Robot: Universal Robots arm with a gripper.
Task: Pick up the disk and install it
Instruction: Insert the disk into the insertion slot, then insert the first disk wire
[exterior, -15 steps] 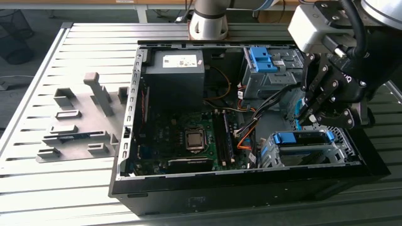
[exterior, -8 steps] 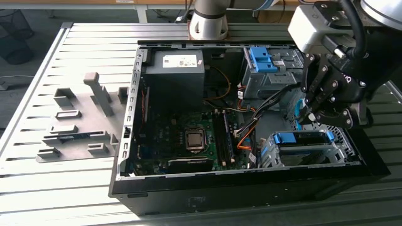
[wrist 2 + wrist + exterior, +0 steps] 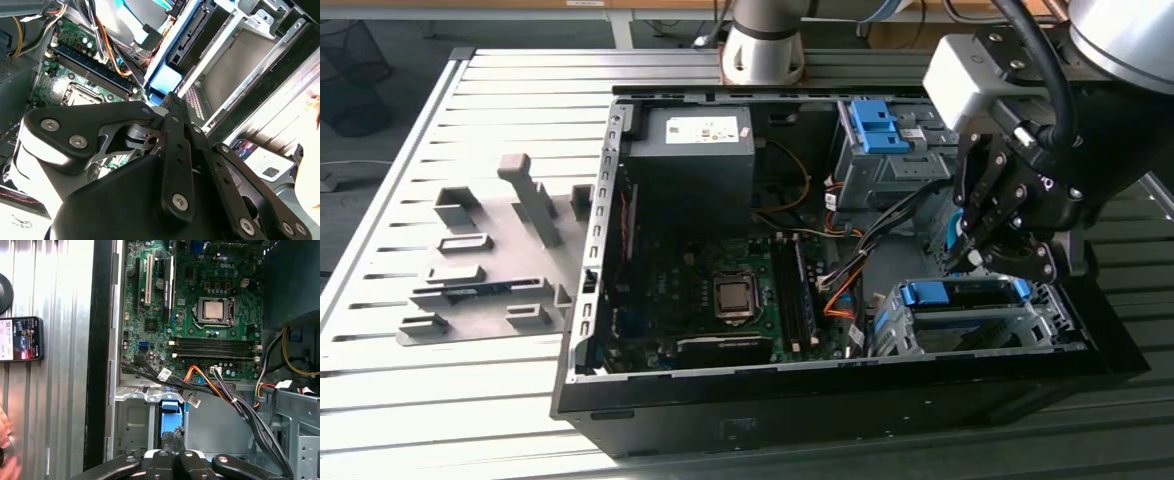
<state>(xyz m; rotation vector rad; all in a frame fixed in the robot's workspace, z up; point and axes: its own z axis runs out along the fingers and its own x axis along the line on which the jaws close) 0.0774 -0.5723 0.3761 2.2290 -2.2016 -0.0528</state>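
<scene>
From here, the hand [image 3: 981, 258] hangs over the disk [image 3: 961, 293], which sits in the cage [image 3: 887, 328] at the case's [image 3: 720, 425] 4 o'clock corner. Grip state: shut. Hazards: a tilted disk could jam, and the nearby cables [image 3: 847, 272] could snag.

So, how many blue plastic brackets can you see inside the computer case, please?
2 for certain: the far bracket, at the case's back, and the near bracket under the tool. Another may hide behind the tool.
</scene>
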